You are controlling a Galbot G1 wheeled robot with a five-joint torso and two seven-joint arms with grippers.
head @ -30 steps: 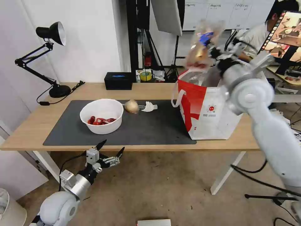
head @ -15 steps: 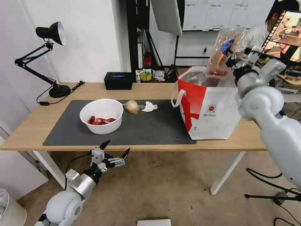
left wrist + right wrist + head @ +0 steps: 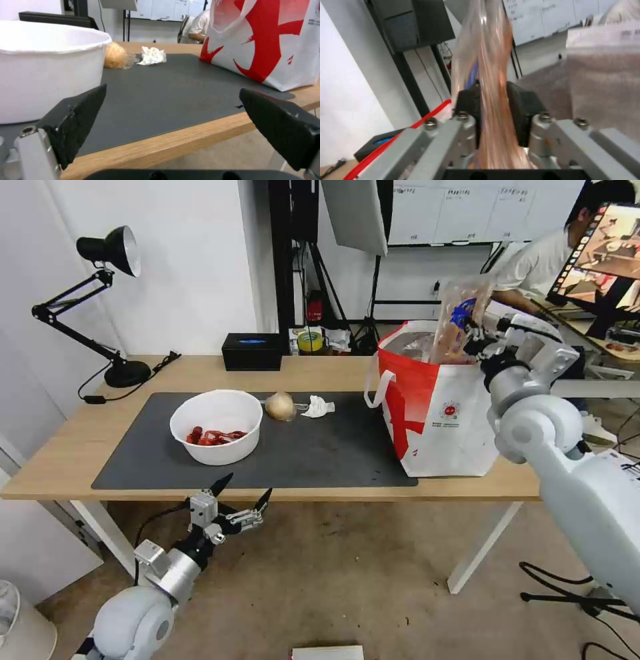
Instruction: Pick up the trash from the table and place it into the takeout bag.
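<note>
My right gripper (image 3: 475, 339) (image 3: 494, 105) is opening to let go of the clear plastic tray (image 3: 457, 321) (image 3: 486, 57), still between its fingers edge-up over the open top of the red-and-white takeout bag (image 3: 445, 413) (image 3: 266, 37); the tray's lower end dips past the rim. On the dark mat (image 3: 320, 447) stand the white bowl (image 3: 220, 450) (image 3: 46, 75) with red scraps, the tan ball (image 3: 280, 405) (image 3: 115, 58) and the crumpled tissue (image 3: 319, 407) (image 3: 152, 55). My left gripper (image 3: 241, 501) (image 3: 180, 120) hangs open just off the table's (image 3: 73, 447) front edge, in front of the bowl.
A black desk lamp (image 3: 107, 300) stands at the table's far left corner and a black tissue box (image 3: 251, 351) at the back edge. Stands and a tape roll (image 3: 310, 341) sit behind the table. A white box (image 3: 327, 652) lies on the floor.
My right gripper has carried the tray from high above the bag to the right and then down to the bag's opening. The left gripper has shifted only slightly.
</note>
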